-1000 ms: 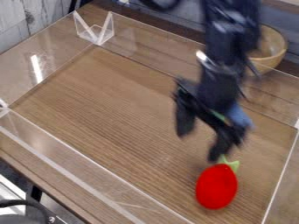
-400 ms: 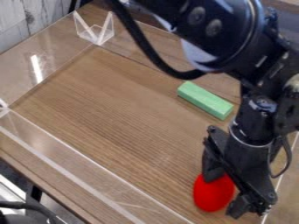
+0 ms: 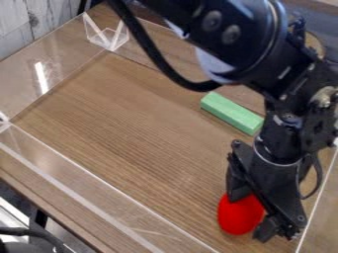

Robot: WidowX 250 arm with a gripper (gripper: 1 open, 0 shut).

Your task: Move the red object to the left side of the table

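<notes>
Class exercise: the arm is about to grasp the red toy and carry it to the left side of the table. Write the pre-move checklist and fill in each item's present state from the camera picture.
1. Tool open: ok, its fingers stand apart.
2. Tool positioned at the red object: ok, the fingers straddle it from above.
3. Red object already gripped: cannot tell; contact is hidden by the fingers.
4. Green block clear of the grasp: ok, it lies apart, farther back.
5. Path leftward over the table: ok, bare wood shows there.
6. Clear acrylic wall near the front: ok, apart from the tool.
</notes>
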